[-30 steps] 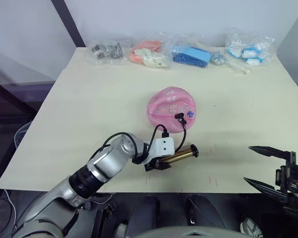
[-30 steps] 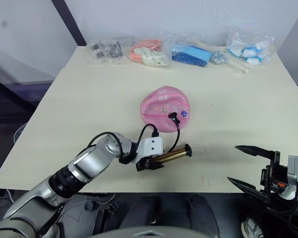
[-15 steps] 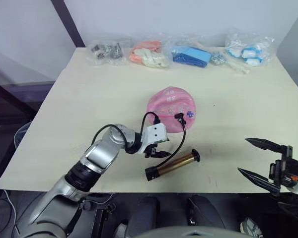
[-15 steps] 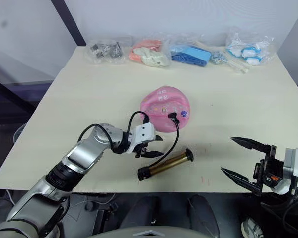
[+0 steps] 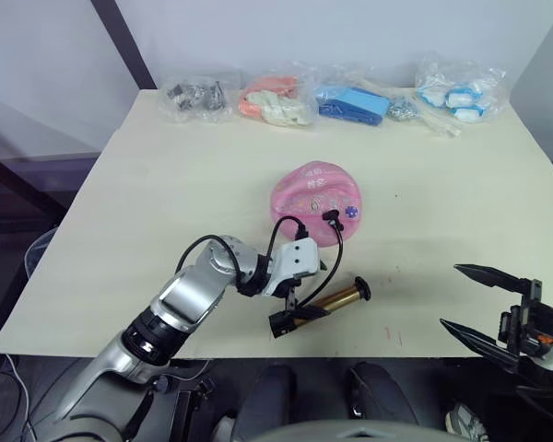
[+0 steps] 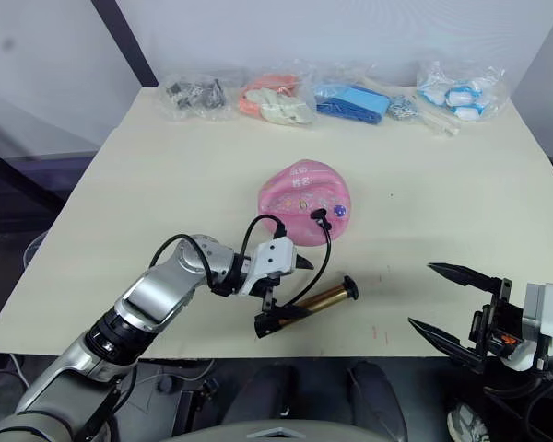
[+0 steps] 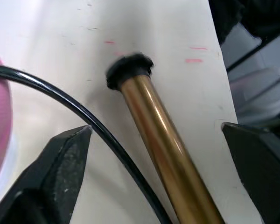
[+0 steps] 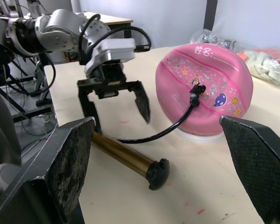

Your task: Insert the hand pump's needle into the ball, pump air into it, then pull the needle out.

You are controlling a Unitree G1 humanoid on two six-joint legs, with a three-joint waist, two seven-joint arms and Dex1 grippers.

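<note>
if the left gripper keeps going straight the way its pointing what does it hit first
Most likely the hand pump: the left gripper is open and points down with the bronze barrel between its fingers, the table right beneath. Depth is hard to judge.

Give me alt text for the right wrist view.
The open left gripper hangs over the hand pump lying on the table, its hose plugged into the pink ball. The open right gripper's fingers frame the scene.

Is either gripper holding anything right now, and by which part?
Nothing is held. The left gripper is open, straddling the hand pump on the table without closing on it. The right gripper is open and empty.
</note>
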